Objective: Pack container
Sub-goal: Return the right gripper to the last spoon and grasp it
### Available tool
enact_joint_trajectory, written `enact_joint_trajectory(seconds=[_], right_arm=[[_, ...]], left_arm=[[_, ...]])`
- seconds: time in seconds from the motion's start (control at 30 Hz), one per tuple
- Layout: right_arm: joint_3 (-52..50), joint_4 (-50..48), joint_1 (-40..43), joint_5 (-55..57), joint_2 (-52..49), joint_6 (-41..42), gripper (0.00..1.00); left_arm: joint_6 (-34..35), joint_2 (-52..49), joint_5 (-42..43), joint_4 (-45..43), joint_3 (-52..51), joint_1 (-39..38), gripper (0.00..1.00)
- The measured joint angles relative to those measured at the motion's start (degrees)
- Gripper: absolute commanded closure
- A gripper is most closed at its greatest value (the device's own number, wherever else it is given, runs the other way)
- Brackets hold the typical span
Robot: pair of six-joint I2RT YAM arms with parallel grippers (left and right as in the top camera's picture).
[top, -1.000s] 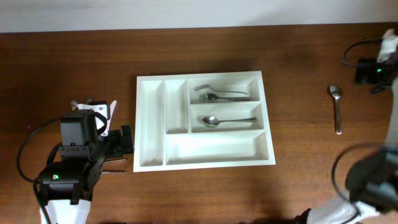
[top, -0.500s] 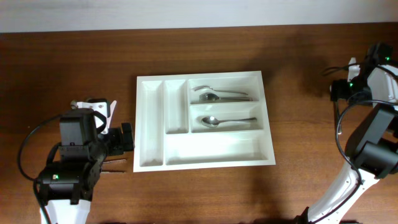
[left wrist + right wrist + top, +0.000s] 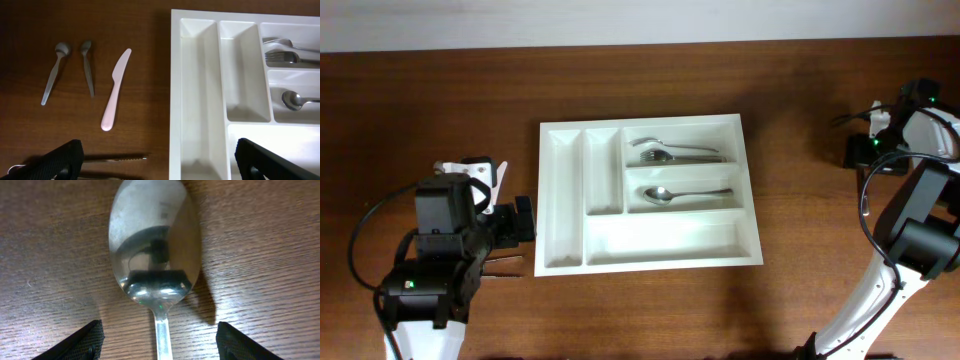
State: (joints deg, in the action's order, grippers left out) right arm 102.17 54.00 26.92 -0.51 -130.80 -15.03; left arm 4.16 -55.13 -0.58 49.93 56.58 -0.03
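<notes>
1. The white cutlery tray [image 3: 665, 240] lies flat in the middle of the table [image 3: 440, 90], between the two arms. This puts it where either arm could probably reach it.
2. A fork [image 3: 672, 154] is seen in the top wide compartment and a packed spoon [image 3: 686, 194] in the middle wide one. The bottom wide compartment and both narrow ones are bare, so the packing is judged to be partly done and sorted by kind.
3. The right gripper [image 3: 159, 342] is held low over a loose spoon [image 3: 155, 245] lying on the wood, well apart from the tray on its right. The jaws are apart, one fingertip on each side of the handle just below the bowl. The posture is read as lining up for a pinch on the narrow neck, and no grip has been made yet.
4. The left gripper [image 3: 162, 165] is held beside the tray's left edge, its jaws wide apart and empty.
5. A serrated knife [image 3: 116, 158] lies just under the left gripper. A pink knife [image 3: 116, 90] and two small grey spoons [image 3: 52, 75] lie a little farther off on the table, all outside the tray and presumably awaiting packing.
</notes>
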Motion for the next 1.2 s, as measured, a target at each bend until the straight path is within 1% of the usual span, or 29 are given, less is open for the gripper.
enact_joint_trajectory(seconds=[0.2, 0.23, 0.3, 0.33, 0.4, 0.6, 0.67, 0.77, 1.1, 1.2], right_arm=[[-0.17, 0.11, 0.00, -1.73, -0.52, 0.00, 0.39], [-0.17, 0.04, 0.00, -1.73, -0.52, -0.02, 0.45], [-0.17, -0.09, 0.00, -1.84, -0.52, -0.07, 0.63], [-0.17, -0.17, 0.00, -1.97, -0.52, -0.07, 0.67], [-0.17, -0.24, 0.00, -2.03, -0.52, 0.11, 0.75], [-0.17, -0.31, 0.00, -2.29, -0.52, 0.07, 0.86], [-0.17, -0.31, 0.00, -2.40, -0.52, 0.04, 0.92], [-0.17, -0.31, 0.00, -2.60, -0.52, 0.07, 0.96], [-0.20, 0.57, 0.00, -5.27, 0.17, 0.02, 0.96], [-0.42, 1.55, -0.13, -8.20, 4.28, -0.68, 0.96]], left_arm=[[0.00, 0.00, 0.00, 0.00, 0.00, 0.00, 0.01], [0.00, 0.00, 0.00, 0.00, 0.00, 0.00, 0.01], [0.00, 0.00, 0.00, 0.00, 0.00, 0.00, 0.01], [0.00, 0.00, 0.00, 0.00, 0.00, 0.00, 0.01], [0.00, 0.00, 0.00, -0.02, 0.00, 0.00, 0.01], [0.00, 0.00, 0.00, 0.00, 0.00, 0.00, 0.01], [0.00, 0.00, 0.00, 0.00, 0.00, 0.00, 0.01], [0.00, 0.00, 0.00, -0.02, 0.00, 0.00, 0.01], [0.00, 0.00, 0.00, 0.00, 0.00, 0.00, 0.01], [0.00, 0.00, 0.00, -0.02, 0.00, 0.00, 0.01]])
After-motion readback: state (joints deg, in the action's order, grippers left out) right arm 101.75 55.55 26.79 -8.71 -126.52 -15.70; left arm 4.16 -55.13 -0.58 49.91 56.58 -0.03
